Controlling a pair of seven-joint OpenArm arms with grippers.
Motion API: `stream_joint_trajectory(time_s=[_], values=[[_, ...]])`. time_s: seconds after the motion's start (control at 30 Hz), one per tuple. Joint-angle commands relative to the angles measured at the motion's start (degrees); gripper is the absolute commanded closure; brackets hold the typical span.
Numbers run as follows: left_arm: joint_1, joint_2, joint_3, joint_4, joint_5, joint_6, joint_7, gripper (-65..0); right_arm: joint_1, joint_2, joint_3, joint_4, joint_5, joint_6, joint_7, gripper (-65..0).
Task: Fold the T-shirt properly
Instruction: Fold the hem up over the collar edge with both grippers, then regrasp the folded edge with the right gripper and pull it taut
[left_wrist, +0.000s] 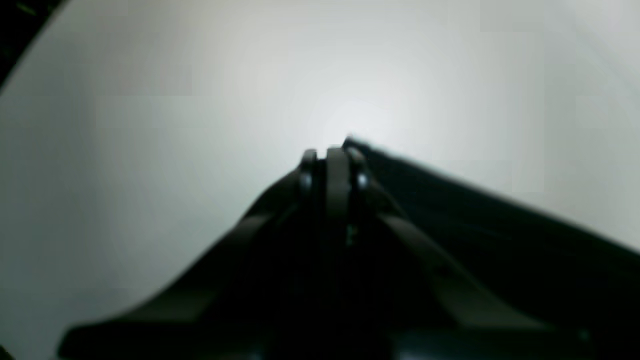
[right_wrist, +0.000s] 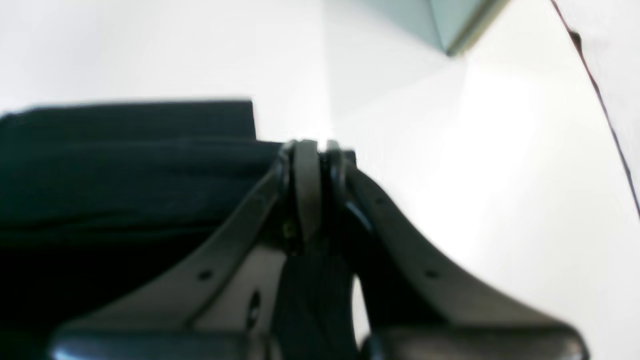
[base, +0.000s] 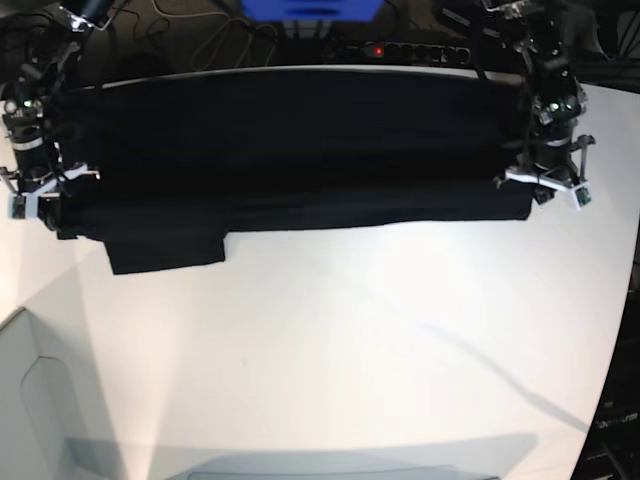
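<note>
Closest to each wrist camera are the dark, curved fingers of the two pincers, pressed together with black cloth caught between the tips. From the left pincer (left_wrist: 332, 152) the large black short-sleeved cloth T-shirt (base: 290, 150) runs away to one side as a taut dark edge over the white tabletop (base: 350, 340); from the right pincer (right_wrist: 317, 147) it stretches off to the opposite side in several stacked dark folds, with one sleeve corner squared off above them. Both pincers are thus clamped narrow on the garment, one at each end of it. In the base view the shirt forms a long band stretched between the two arms along the far edge of the table, so its long axis runs straight from pincer to pincer and neither arm is nearer than the other. A short sleeve flap hangs out below the band close beside the right pincer, while the end by the left pincer is cut clean. Whether the band rests fully on the table or is partly lifted cannot be told. Judging from this, the coming move calls for both arms to carry the held edge together, keeping the band square. A pale bin appears at the lower left edge of the base view.
</note>
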Motion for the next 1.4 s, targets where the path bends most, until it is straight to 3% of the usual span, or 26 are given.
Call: stream_joint_trajectory(time_s=[0.0, 0.47, 1.13, 1.27, 1.37], values=[[0.62, -0.87, -0.39, 0.82, -0.47, 0.36, -1.72, 0.0, -0.23, 1.01, 0.41, 1.11, 0.58, 1.16, 1.44, 0.0], [5.28, -1.31, -0.48, 0.82, -0.65, 0.36, -1.99, 0.0, -9.03, -0.66, 0.50, 6.74, 0.49, 1.69, 1.44, 0.0], [6.51, -1.31, -0.21, -4.11, -0.83, 0.36, -2.07, 0.0, -9.03, -0.22, 1.55, -1.88, -1.53, 1.69, 1.18, -0.2], [6.43, -1.31, -0.04, -5.07, -0.91, 0.27, -1.99, -0.1, -7.79, -0.31, 1.55, -1.97, -7.42, 1.69, 1.09, -15.6], [6.51, -1.31, -0.04, -4.90, -0.91, 0.27, -1.63, -1.8, -6.56, -0.40, 2.78, -1.44, -8.39, 1.69, 1.09, -28.1]])
